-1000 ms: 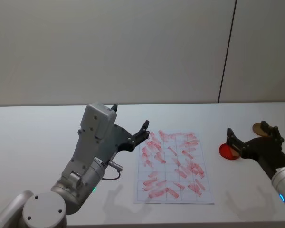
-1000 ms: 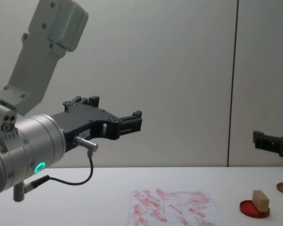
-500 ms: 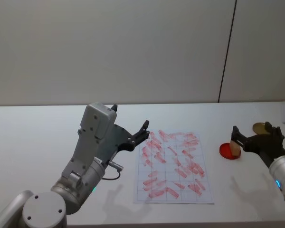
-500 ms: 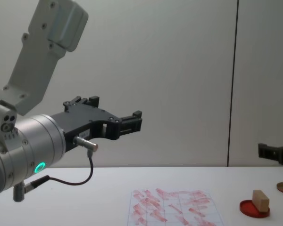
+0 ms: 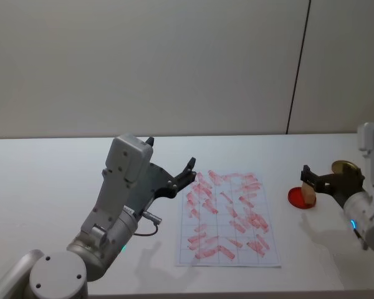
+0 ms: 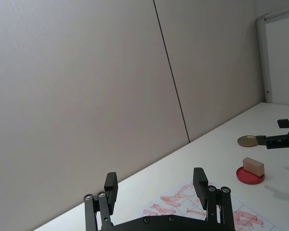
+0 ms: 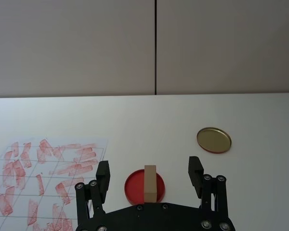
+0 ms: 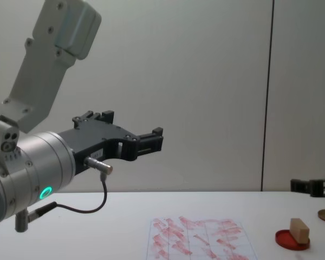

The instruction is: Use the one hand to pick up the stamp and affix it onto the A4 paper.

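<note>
The stamp is seen standing on the red ink pad, right of the A4 paper and apart from it. The right gripper is still moving, well above and short of the stamp, jaws spread and nothing grasped. The left gripper is held raised by the paper's left edge, jaws likewise released.

The A4 paper is white with a faint grid and smudged red marks; the stamp is tan, the ink pad red, the disc gold. The left pincer is black with a green light, the right pincer black with a blue light. The worktop is white.
</note>
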Available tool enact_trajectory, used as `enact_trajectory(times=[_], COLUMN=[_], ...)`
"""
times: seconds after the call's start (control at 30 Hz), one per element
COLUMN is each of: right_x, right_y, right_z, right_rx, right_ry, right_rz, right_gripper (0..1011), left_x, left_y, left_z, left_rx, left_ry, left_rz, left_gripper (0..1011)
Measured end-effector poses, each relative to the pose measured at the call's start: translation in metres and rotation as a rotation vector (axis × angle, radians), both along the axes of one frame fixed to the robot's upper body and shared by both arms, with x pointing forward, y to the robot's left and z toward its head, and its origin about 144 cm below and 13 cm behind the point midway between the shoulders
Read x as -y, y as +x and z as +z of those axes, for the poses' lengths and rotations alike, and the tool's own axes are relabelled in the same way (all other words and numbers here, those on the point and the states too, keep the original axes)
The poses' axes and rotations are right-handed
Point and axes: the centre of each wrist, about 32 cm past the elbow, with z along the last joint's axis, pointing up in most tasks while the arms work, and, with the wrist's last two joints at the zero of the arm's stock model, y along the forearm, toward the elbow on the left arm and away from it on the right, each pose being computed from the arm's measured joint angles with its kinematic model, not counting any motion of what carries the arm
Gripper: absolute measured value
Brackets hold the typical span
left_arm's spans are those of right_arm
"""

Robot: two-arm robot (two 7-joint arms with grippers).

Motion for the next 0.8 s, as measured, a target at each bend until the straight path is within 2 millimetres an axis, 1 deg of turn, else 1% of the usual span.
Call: enact_trajectory(times=[0.33, 0.8], right_x=[-0.004, -0.007], right_y=[0.027, 0.050], right_z=[-0.008, -0.020], right_rx=[-0.076, -0.153], right_ry=[0.004, 0.001], right_rz=[-0.017, -0.020], right_gripper=[1001, 1001], left_x=[0.000, 0.000], left_y=[0.000, 0.000], left_z=[0.000, 0.000], left_rx=[0.000, 0.000], left_ry=[0.000, 0.000], left_rz=[0.000, 0.000], left_gripper=[993, 993])
